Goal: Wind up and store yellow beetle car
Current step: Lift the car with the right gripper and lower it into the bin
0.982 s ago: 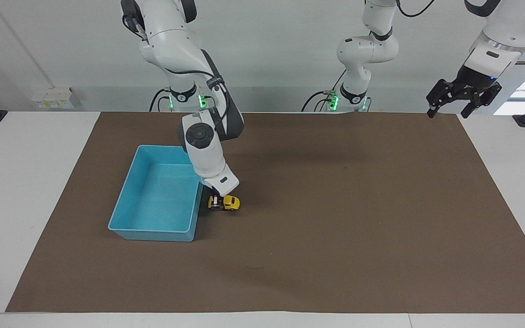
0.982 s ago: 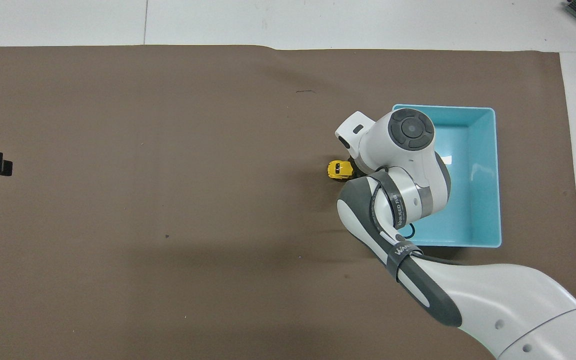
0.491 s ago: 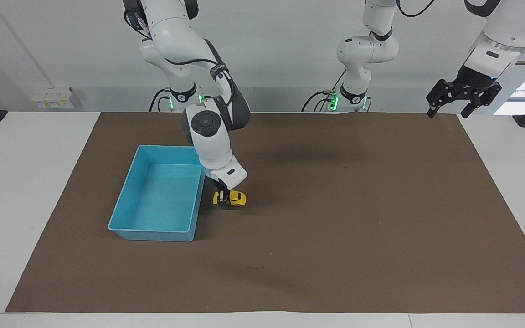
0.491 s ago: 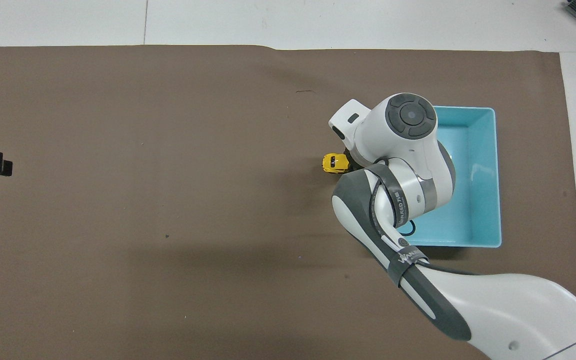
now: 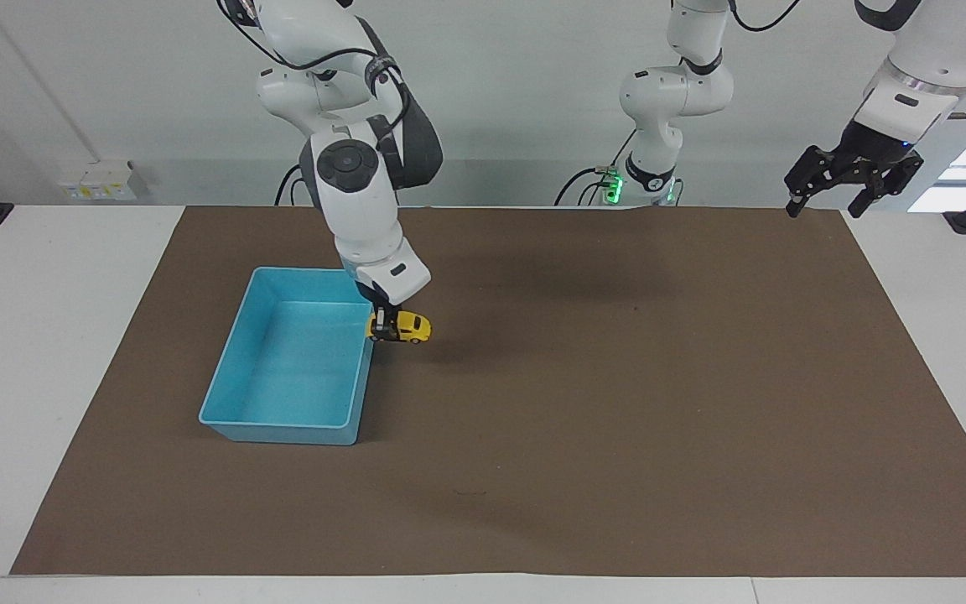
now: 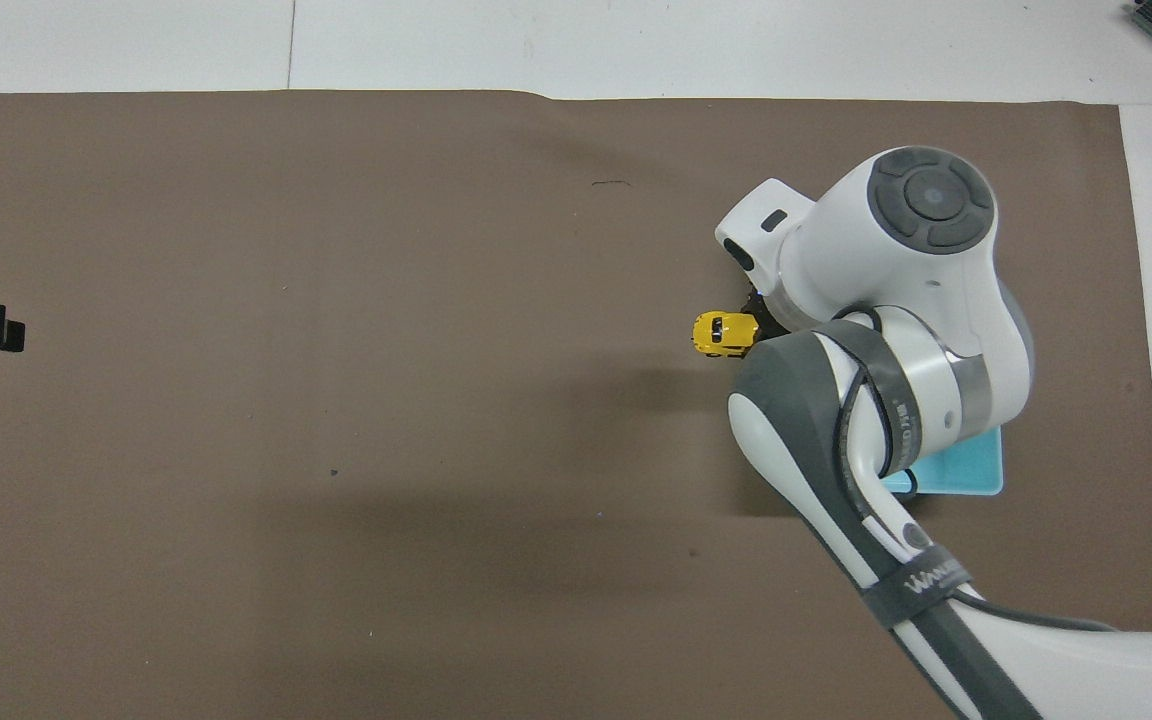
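I hold the car [image 5: 400, 327] in my right gripper [image 5: 381, 321], pinched by one end, and it hangs in the air just at the tray's [image 5: 236, 367] long wall that faces the middle of the table. In the facing view the tray comes first, toward my right arm's end of the table, then my gripper over its rim, then the car's body sticking out past that rim over the brown mat [image 5: 617, 403]. That is what the next move turns on, as I judge it: the car's long axis runs across the table, level, pointing away from the tray, so only its gripped end is above the rim and the rest is still outside. To store it I need to carry it sideways toward my right arm's end until the whole body is over the tray's floor. My left gripper [image 5: 850, 178] waits with its fingers apart, high above the mat's corner by its own base, well apart from the car.
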Robot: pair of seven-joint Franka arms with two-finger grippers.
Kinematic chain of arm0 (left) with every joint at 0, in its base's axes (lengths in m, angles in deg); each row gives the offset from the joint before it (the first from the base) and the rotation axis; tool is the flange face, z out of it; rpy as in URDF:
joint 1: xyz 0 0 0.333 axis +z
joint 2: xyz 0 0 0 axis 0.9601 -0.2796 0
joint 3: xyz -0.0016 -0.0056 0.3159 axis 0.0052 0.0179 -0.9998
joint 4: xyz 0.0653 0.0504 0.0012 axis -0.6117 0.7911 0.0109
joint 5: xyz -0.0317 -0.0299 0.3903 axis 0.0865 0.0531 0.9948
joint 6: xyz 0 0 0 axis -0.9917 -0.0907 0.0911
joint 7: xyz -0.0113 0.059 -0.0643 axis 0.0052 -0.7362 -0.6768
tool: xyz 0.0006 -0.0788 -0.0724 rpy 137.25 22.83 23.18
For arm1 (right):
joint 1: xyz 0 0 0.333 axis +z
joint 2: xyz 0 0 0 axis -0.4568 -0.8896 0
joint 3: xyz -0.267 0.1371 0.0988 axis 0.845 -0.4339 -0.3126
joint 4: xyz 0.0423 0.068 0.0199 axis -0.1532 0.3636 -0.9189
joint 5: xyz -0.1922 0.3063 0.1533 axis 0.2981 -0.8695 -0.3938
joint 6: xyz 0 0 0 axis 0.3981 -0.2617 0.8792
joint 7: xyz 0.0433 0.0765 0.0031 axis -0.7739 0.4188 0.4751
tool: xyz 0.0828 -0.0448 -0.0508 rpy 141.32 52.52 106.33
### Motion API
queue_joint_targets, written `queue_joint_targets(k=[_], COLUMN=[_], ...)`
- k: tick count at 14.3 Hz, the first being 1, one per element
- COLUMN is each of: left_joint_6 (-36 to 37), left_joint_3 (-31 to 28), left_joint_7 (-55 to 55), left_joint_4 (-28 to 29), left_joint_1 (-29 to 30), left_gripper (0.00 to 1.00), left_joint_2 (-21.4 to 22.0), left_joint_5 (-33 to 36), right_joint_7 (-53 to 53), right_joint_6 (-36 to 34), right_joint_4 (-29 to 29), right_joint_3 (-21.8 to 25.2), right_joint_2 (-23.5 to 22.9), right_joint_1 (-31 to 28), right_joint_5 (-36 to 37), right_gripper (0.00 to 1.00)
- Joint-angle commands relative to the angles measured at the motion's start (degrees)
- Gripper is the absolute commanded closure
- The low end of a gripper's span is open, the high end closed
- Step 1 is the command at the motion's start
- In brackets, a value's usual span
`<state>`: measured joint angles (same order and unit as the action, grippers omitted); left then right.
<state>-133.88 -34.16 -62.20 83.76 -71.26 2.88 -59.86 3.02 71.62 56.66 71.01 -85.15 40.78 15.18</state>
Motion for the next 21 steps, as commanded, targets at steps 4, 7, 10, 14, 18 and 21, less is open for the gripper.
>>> queue_joint_targets(k=[4,7,10,14,18,21], left_joint_6=[0.8,0.8,0.8,0.8,0.8,0.8], left_joint_3=[0.4,0.4,0.4,0.4,0.4,0.4], left_joint_7=[0.4,0.4,0.5,0.4,0.4,0.4], left_joint_4=[-0.3,-0.3,-0.3,-0.3,-0.3,-0.3], left_joint_1=[0.8,0.8,0.8,0.8,0.8,0.8], left_gripper=[0.00,0.00,0.00,0.00,0.00,0.00], left_joint_2=[0.5,0.5,0.5,0.5,0.5,0.5], left_joint_5=[-0.6,-0.6,-0.6,-0.6,-0.6,-0.6], right_joint_7=[10.7,12.9,16.1,21.0,21.5,21.9], right_joint_6=[-1.6,-3.0,-2.7,1.3,9.9,12.9], right_joint_4=[1.5,2.2,5.0,10.0,19.2,21.0], right_joint_3=[-0.2,-0.1,-0.1,-0.1,0.0,0.0], right_joint_2=[1.2,1.8,3.1,5.0,9.1,8.2], right_joint_1=[-7.1,-8.8,-11.6,-15.3,-15.5,-17.0], right_joint_5=[0.0,-0.1,0.2,0.8,0.9,1.0], right_gripper=[1.00,1.00,1.00,1.00,1.00,1.00])
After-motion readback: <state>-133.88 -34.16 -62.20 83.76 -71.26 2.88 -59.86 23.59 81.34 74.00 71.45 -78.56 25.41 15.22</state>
